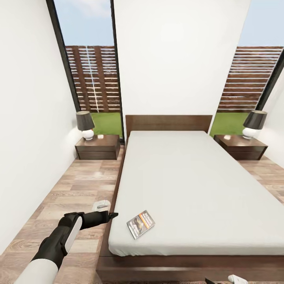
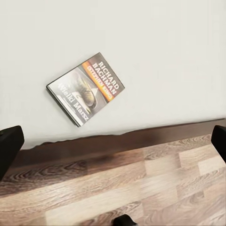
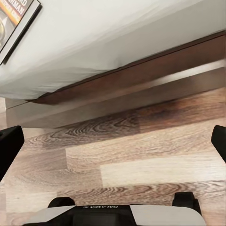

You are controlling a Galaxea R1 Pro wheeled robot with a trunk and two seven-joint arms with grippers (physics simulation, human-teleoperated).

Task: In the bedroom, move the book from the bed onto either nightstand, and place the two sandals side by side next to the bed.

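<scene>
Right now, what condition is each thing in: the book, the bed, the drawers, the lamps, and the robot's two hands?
book: closed, flat on the mattress, untouched
bed: bare mattress
left nightstand: drawers closed
right nightstand: drawers closed
lamps: upright
left hand: open, empty
right hand: open, empty

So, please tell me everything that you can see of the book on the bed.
The book is a thin paperback with a dark cover, an orange band and white "RICHARD BACHMAN" lettering. It is closed and lies flat, cover up, turned at an angle to the bed's edges, on the light grey mattress near the foot corner on the robot's left. Only the mattress touches it. The left gripper is beside the bed, apart from the book.
</scene>
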